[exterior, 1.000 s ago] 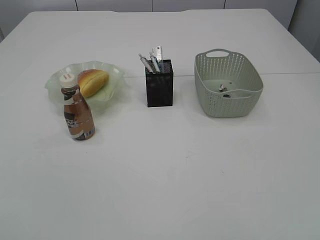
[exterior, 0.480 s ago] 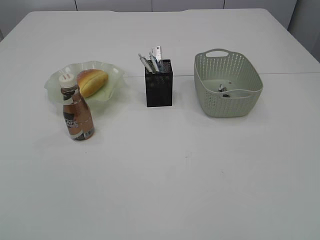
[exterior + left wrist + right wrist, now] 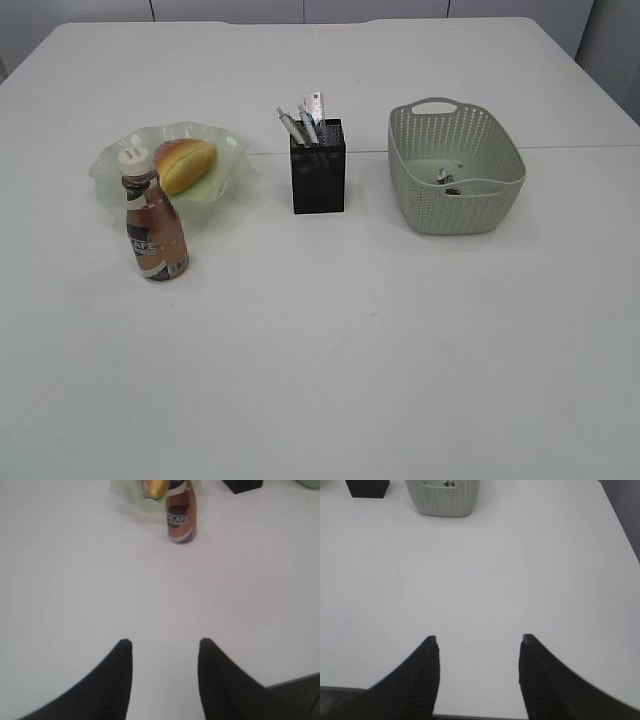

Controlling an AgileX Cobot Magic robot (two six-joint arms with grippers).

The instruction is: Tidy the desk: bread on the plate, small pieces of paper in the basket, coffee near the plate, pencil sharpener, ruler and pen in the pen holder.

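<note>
**Desk in order, both grippers empty above bare tabletop**

The white desk (image 3: 330,350) spreads wide, its near half bare. On the right stands the pale green basket (image 3: 455,205), the largest item; small pieces of paper (image 3: 446,181) lie on its floor, too small to make out in detail. On the left sits the wavy-rimmed plate (image 3: 215,190) with the bread (image 3: 185,163) on it. The black mesh pen holder (image 3: 318,180) stands upright between plate and basket, apart from both, with the clear ruler (image 3: 317,105) and pens (image 3: 293,127) leaning out of its top; no pencil sharpener can be made out. The coffee (image 3: 156,230) stands upright just in front of the plate's near rim, its cap overlapping the dish as seen from outside. Nothing lies between these items and the front edge.

The exterior view shows neither arm. Only the wrist views do: the left one looks across empty tabletop toward the bottle and a sliver of plate and bread at the top of its frame; the right one catches the basket and a corner of the holder at its far edge.

The left gripper (image 3: 165,647) hangs over bare desk, fingers parted moderately, nothing between them, well short of the bottle. The right gripper (image 3: 479,645) has its fingers spread about as wide, likewise holding and touching nothing.
</note>
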